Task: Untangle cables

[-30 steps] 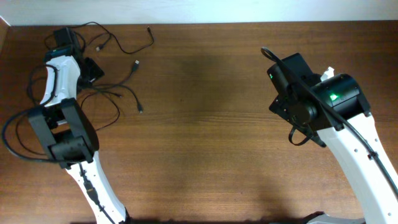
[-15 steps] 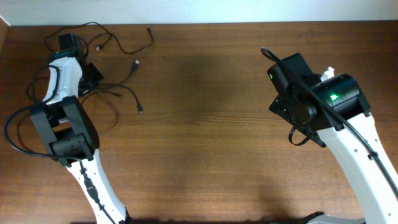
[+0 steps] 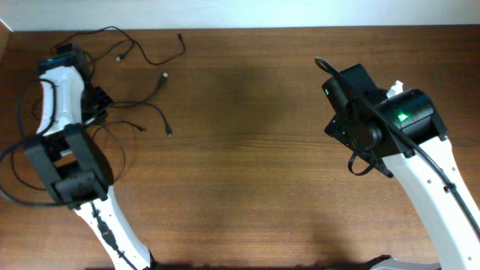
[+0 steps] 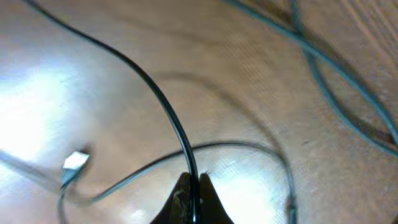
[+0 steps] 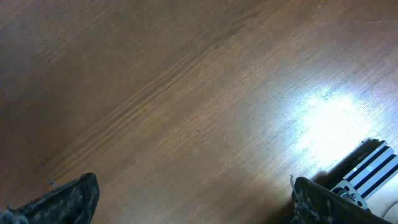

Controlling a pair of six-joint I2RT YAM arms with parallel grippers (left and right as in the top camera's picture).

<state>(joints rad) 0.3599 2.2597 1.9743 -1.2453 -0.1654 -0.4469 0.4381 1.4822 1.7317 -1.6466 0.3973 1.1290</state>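
Note:
The cables (image 3: 146, 56) lie as thin black strands across the table's far left corner, their small plug ends (image 3: 165, 77) spread apart. My left gripper (image 3: 64, 55) is over that corner. In the left wrist view it (image 4: 193, 185) is shut on one black cable (image 4: 163, 102) that runs up and away to the left. Under it lie a greyish strand (image 4: 231, 146) and a white plug tip (image 4: 75, 161). Far to the right, my right gripper (image 5: 196, 202) stands open over bare wood with nothing between its fingers (image 5: 79, 198).
The table's far edge (image 3: 247, 28) and left edge are close to the cables. Thicker black arm cabling (image 3: 16, 161) loops beside the left arm. A small white object (image 3: 396, 86) lies by the right arm (image 3: 397, 124). A white striped part (image 5: 372, 169) shows in the right wrist view.
My left gripper has closed on a cable strand and moved back from the table's far edge, drawing the nearby loops with it. The right arm has not moved.

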